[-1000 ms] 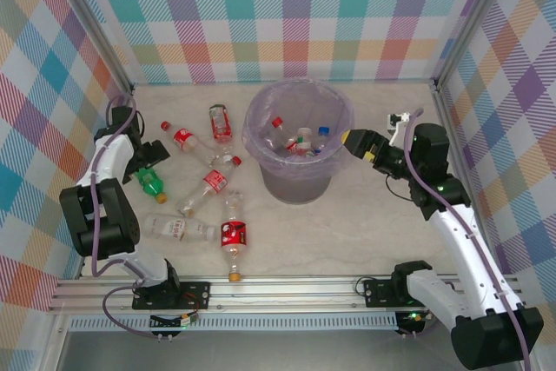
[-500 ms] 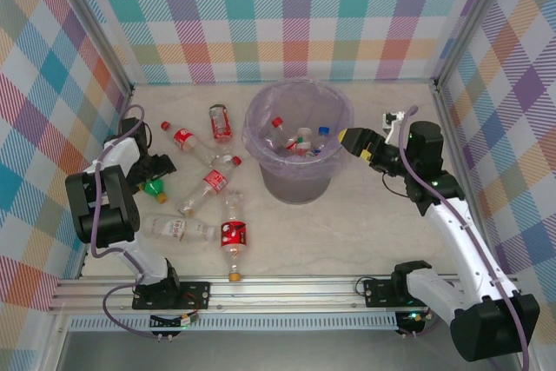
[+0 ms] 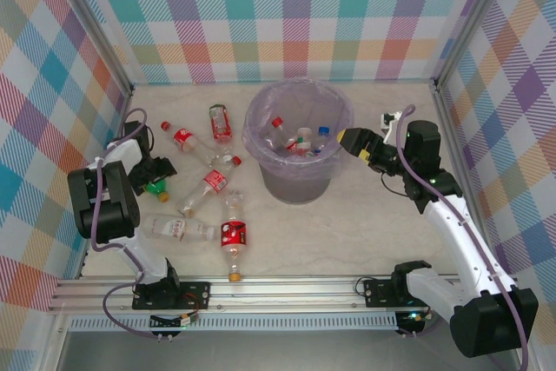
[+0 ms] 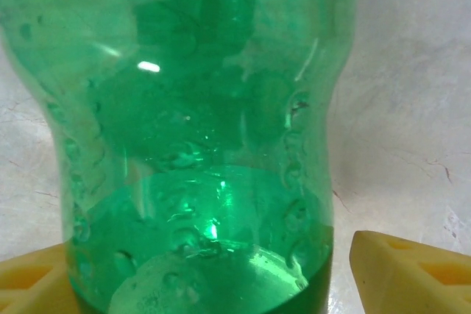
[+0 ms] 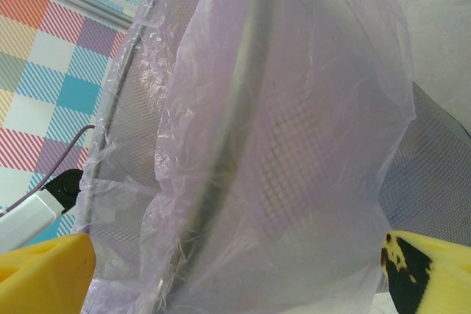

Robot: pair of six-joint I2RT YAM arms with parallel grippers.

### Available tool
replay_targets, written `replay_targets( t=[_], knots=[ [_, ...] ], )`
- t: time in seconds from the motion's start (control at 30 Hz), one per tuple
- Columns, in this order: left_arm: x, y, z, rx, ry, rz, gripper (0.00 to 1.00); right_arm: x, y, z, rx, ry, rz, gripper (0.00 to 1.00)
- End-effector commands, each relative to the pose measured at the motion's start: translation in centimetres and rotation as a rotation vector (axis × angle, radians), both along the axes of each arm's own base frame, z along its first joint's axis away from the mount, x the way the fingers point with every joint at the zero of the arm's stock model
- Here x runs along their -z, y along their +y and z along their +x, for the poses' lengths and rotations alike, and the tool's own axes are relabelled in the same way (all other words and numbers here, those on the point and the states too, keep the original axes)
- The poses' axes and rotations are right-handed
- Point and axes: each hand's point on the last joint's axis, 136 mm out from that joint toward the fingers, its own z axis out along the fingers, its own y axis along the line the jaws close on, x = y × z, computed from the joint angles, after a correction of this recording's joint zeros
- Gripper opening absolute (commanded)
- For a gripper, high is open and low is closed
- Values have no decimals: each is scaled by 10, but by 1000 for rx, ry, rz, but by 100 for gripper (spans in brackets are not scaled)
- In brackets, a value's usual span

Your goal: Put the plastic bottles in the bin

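Both spread | left gripper [image 3: 159, 173]: green-tinted plastic bottle [image 4: 199, 145] is straddled by worktop's [image 3: 347, 232] left edge | right gripper [image 3: 351, 139]: held beside lavender-lined round grey bin [image 3: 300, 182] rim

We see the grey bin [image 3: 298, 187] upright, lavender-lined, with several bottles [image 3: 301, 140] inside. Left of it, five more lie on their sides, among them a green-tinted bottle [image 3: 155, 185].

The round grey bucket lined with a lavender plastic bag [image 3: 295, 182] stands mid-table on the pale marbled tabletop [image 3: 365, 232], with several small clear plastic bottles [image 3: 300, 139] inside it. Five loose bottles [image 3: 208, 187] lie scattered on the tabletop from its 7 to 10 o'clock. Farthest out among them, at 9 o'clock, the green-tinted plastic bottle [image 3: 155, 186] lies between the left gripper's [image 4: 221, 273] fingers. The right gripper [image 3: 345, 137] sits at the bucket's 3 o'clock, just beside its rim.
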Motion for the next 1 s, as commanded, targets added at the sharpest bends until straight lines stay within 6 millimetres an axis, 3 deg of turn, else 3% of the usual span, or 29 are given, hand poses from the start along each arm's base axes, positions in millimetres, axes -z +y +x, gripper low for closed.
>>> replay_targets(
  t=[0.0, 0.33, 0.53, 0.73, 0.97],
  knots=[
    [6, 4, -4, -28, 6, -4, 79, -1, 1, 0, -22, -31, -5, 99],
    [-5, 4, -3, -38, -23, 4, 63, 2, 1, 1, -24, -24, -3, 99],
    [-38, 1, 1, -31, -103, 5, 62, 1, 1, -1, -19, -24, -1, 99],
    [-109, -12, 5, 1, -268, 15, 61, 3, 0, -1, -13, -19, -2, 99],
    [-252, -65, 2, 140, -596, 52, 56, 10, -2, 2, 3, 1, -14, 100]
  ],
)
